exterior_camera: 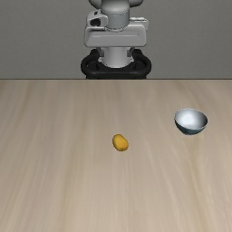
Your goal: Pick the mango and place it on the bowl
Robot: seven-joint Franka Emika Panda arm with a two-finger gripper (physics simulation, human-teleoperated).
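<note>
A small yellow-orange mango (120, 142) lies on the wooden table (54, 172), near the middle. A shiny grey bowl (190, 121) stands upright toward the exterior view's right, a little farther back than the mango, and looks empty. The white arm's body (116, 32) rises from its black base (116, 65) at the back edge of the table, well behind both objects.
A bare grey wall runs behind the table. Light wood surface stretches wide on all sides of the mango and the bowl.
</note>
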